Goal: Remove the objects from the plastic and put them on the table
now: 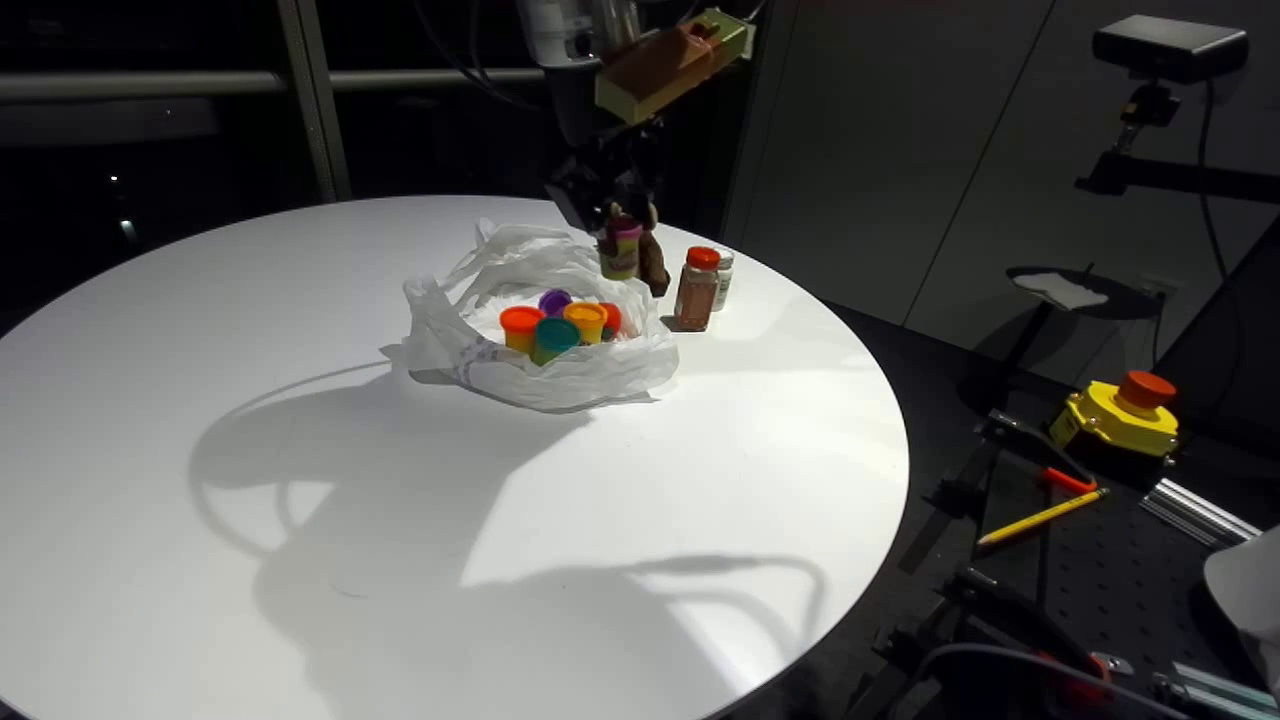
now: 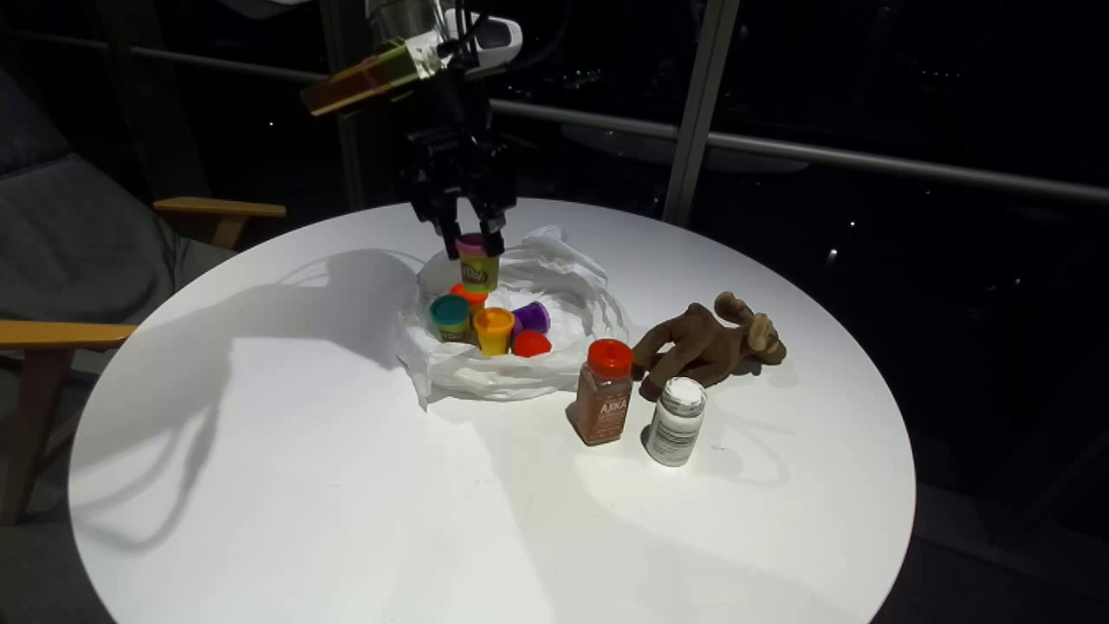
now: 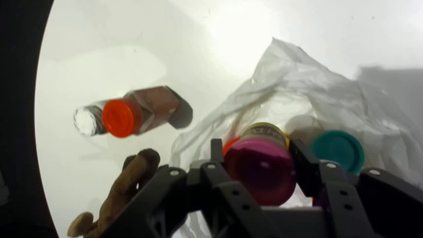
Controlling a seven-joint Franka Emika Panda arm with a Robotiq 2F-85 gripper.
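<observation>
Toy tubs (image 2: 495, 340) with bright lids sit together inside the wrinkled white plastic bag (image 2: 502, 384), which lies on the round white table (image 2: 346, 520) near the middle of the frame in an exterior view. The teal-lidded tub (image 2: 450, 317) is at the left of the cluster, the yellow-orange-lidded tub (image 2: 494, 322) is at its lower right, the purple-lidded tub (image 2: 533, 318) leans farther right, and a round red piece (image 2: 531, 344) lies just below that. Above and between the teal and yellow-orange lids, an orange-lidded tub (image 2: 469, 296) shows in part. One more, the pink-lidded tub (image 2: 478, 272), is off the pile, in the gripper (image 2: 474, 248): its jaws stand partway apart, about as wide as the lid, with the black fingers (image 2: 494, 241) pressed against both sides. The tub hangs lid up above the bag; in the wrist view its lid sits just below the middle of the frame. The brown plush animal (image 2: 706, 345) lies on the table outside the bag, right of centre in an exterior view; in the wrist view it is at lower left, partly hidden by the gripper. In an exterior view a red-capped jar (image 2: 604, 400) and a white bottle (image 2: 677, 426) stand below it, both upright and near each other. At the right side of an exterior view, off the table, a yellow-and-red button device (image 1: 1118, 420) sits above a yellow pencil (image 1: 1044, 517).
</observation>
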